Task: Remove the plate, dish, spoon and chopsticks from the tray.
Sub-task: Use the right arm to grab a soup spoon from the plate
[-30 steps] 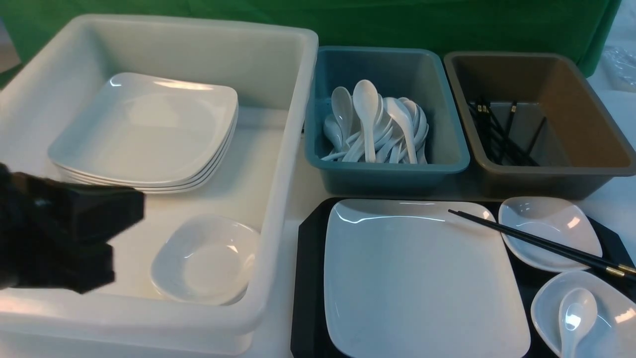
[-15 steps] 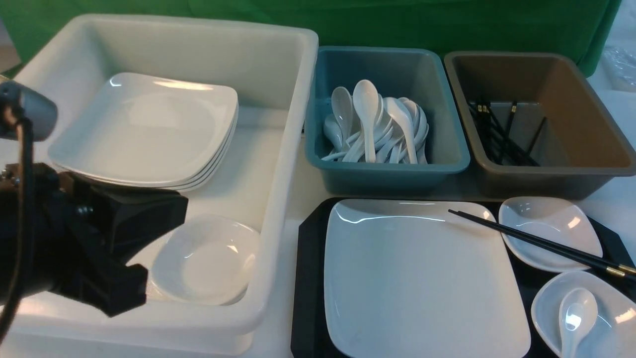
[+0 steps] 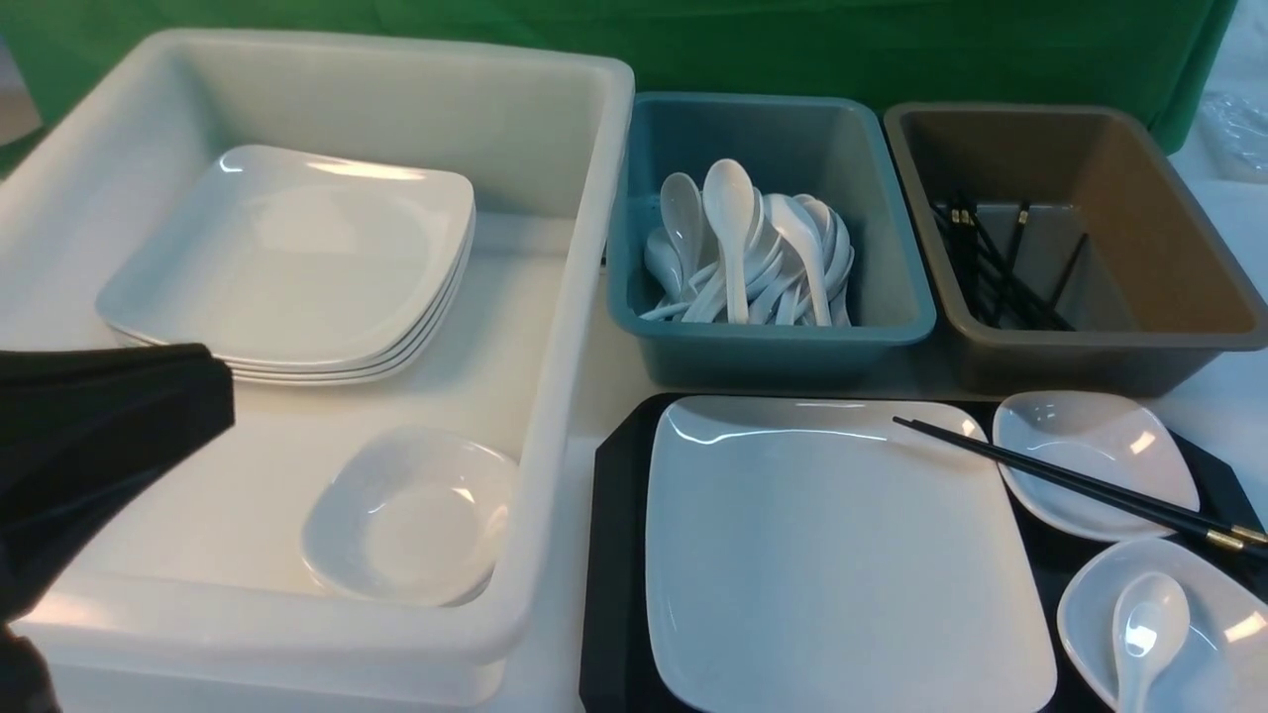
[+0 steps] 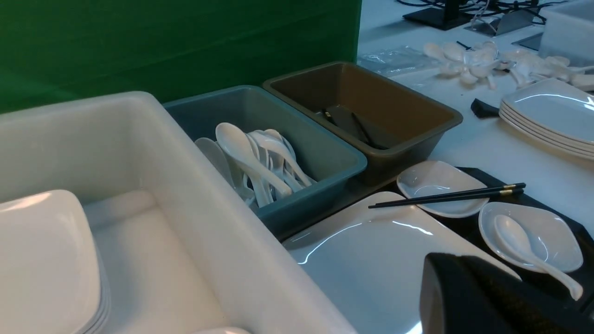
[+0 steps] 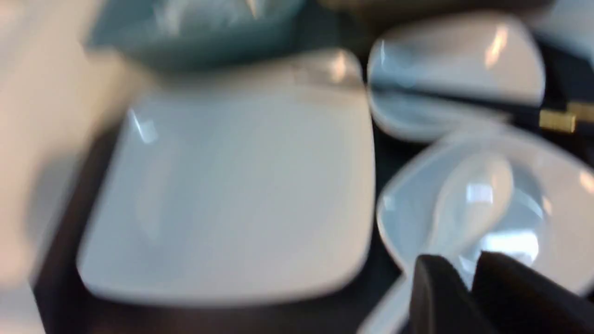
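Two jaws of your right gripper (image 5: 471,271) stand a narrow slit apart with nothing between them, close by the handle end of the spoon (image 5: 468,199); that view is blurred, so trust the slit only so far. Your left gripper (image 3: 198,401) is closed with nothing seen in it, hanging over the near left part of the white tub (image 3: 584,297), well apart from the tray (image 3: 614,555).

I judge the spoon pick to be the step in hand, with nothing cleared off the tray yet; the next move calls for you to straddle the short handle, close without pressing on the bowl, then carry it to the teal bin (image 3: 773,342).

The spoon lies in the near dish (image 3: 1223,619) at the tray's near right corner, bowl pointing away from you; the chopsticks (image 3: 1070,480) lie together across the far dish (image 3: 1070,436), thin ends on the plate (image 3: 842,555), gold bands to the right; the plate fills the tray's left and middle.

Further out, the teal bin holds a heap of white spoons (image 3: 733,238); the brown bin (image 3: 1169,248) beside it holds black sticks (image 3: 1001,277); the tub holds stacked square plates (image 3: 287,257) at the back and a small dish (image 3: 406,515) in front.
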